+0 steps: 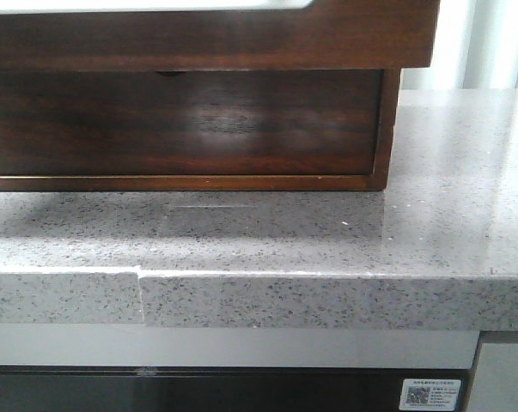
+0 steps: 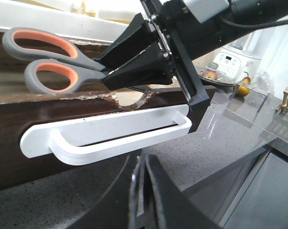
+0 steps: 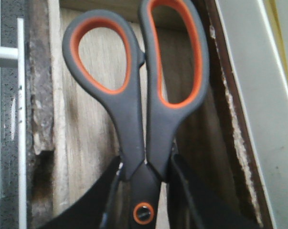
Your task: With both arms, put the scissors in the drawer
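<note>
The scissors (image 2: 89, 71), grey handles lined in orange, are held by my right gripper (image 2: 108, 67) just above the pulled-out drawer (image 2: 10, 157). In the right wrist view the right gripper (image 3: 144, 167) is shut on the scissors (image 3: 134, 138) near the pivot, handles pointing away, over the drawer's pale wooden floor (image 3: 86, 143). My left gripper (image 2: 143, 164) is shut and empty, just in front of the drawer's white handle (image 2: 120, 136). In the front view only the drawer's dark front (image 1: 241, 43) shows at the top; no gripper shows there.
The wooden cabinet (image 1: 190, 129) stands on a speckled grey countertop (image 1: 327, 240) with its front edge close below. A white appliance (image 2: 229, 59) and some fruit (image 2: 244, 88) stand farther along the counter.
</note>
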You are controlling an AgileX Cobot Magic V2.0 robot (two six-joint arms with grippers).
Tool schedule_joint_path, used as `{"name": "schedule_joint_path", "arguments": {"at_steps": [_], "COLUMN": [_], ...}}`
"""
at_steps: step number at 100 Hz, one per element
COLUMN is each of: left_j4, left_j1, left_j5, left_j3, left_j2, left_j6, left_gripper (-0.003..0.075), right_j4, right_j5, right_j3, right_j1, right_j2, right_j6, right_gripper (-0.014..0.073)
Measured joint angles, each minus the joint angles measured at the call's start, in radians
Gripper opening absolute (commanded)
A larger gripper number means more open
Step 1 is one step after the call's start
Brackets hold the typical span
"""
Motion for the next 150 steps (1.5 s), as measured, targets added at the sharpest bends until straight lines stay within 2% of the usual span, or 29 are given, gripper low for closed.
{"name": "schedule_joint_path", "arguments": {"at_steps": [3,10,16,23,30,40,46,53,63,80,90,103,113,128,150], "left_j4": [0.000,0.000,0.000,0.000,0.000,0.000,0.007,0.027,0.073,0.190,0.252,0.306,0.321,0.323,0.323], "left_j1": [0.000,0.000,0.000,0.000,0.000,0.000,0.000,0.000,0.000,0.000,0.000,0.000,0.000,0.000,0.000], "left_j5": [0.000,0.000,0.000,0.000,0.000,0.000,0.000,0.000,0.000,0.000,0.000,-0.017,-0.021,-0.021,-0.022], "left_j3": [0.000,0.000,0.000,0.000,0.000,0.000,0.000,0.000,0.000,0.000,0.000,0.023,0.049,0.068,0.070], "left_j2": [0.000,0.000,0.000,0.000,0.000,0.000,0.000,-0.006,-0.030,-0.117,-0.171,-0.199,-0.201,-0.201,-0.201], "left_j6": [0.000,0.000,0.000,0.000,0.000,0.000,0.000,0.000,0.000,0.000,-0.014,-0.037,-0.040,-0.042,-0.042], "left_gripper": [-0.0019,-0.0019,-0.0019,-0.0019,-0.0019,-0.0019,-0.0019,-0.0019,-0.0019,-0.0019,-0.0019,-0.0019,-0.0019,-0.0019,-0.0019], "right_j4": [-0.002,-0.006,-0.013,-0.017,-0.017,-0.008,0.010,0.034,0.050,0.037,-0.029,-0.179,-0.252,-0.276,-0.279], "right_j5": [0.000,-0.011,-0.022,-0.027,-0.024,-0.013,-0.007,0.002,0.002,-0.046,-0.083,-0.092,-0.092,-0.104,-0.108], "right_j3": [0.000,0.000,-0.002,-0.002,-0.002,-0.002,-0.002,-0.002,0.031,0.250,0.434,0.676,0.811,0.934,0.989], "right_j1": [0.000,0.000,0.000,0.000,0.000,0.008,0.010,0.015,0.015,0.015,0.015,0.015,0.015,0.015,0.015], "right_j2": [0.000,0.000,0.000,-0.002,-0.013,-0.054,-0.094,-0.156,-0.276,-0.540,-0.721,-0.966,-1.122,-1.295,-1.376], "right_j6": [0.008,0.032,0.046,0.057,0.077,0.123,0.148,0.176,0.211,0.274,0.370,0.548,0.648,0.678,0.683], "right_gripper": [0.0414,0.0500,0.0503,0.0463,0.0345,0.0042,-0.0080,-0.0041,-0.0041,-0.0041,-0.0041,-0.0041,-0.0041,-0.0041,-0.0041]}}
